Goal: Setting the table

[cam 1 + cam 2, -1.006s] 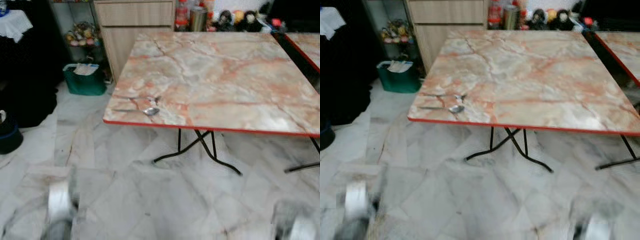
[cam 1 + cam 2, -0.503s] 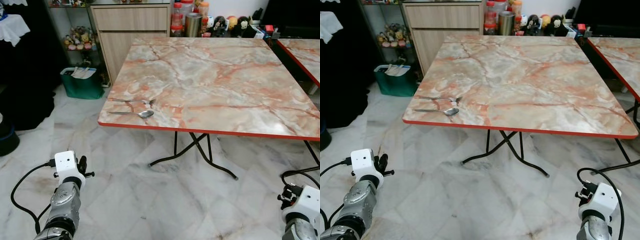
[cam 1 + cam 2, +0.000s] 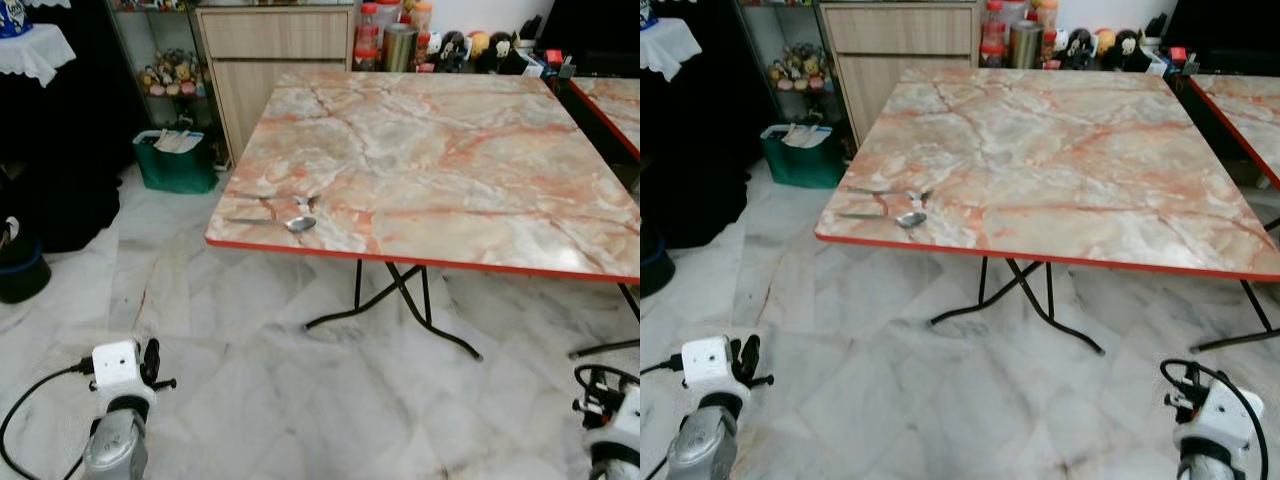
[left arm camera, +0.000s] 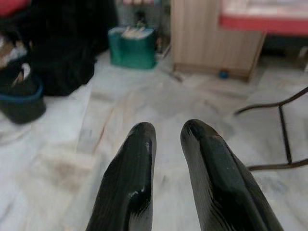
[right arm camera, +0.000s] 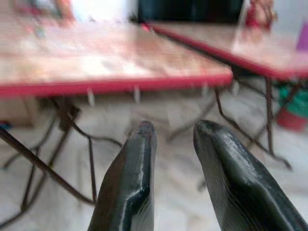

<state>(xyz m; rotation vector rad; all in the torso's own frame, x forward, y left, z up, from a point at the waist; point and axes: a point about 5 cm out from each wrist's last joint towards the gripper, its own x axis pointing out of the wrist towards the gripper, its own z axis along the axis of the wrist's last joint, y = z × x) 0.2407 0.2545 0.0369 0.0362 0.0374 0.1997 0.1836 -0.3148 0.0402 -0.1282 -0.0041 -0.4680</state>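
Low at the robot's left, the left gripper [image 4: 166, 159] hangs above the marble floor [image 3: 260, 400], fingers slightly parted and holding nothing. Ahead and above it, a spoon [image 3: 272, 223] and fork [image 3: 280, 198] lie side by side at the near left corner of the marble table [image 3: 470, 160], their long axes running along the table's front edge, handles pointing left. Far right, the right gripper [image 5: 171, 178] is likewise parted and empty. The left arm looks the nearer one for any reach.
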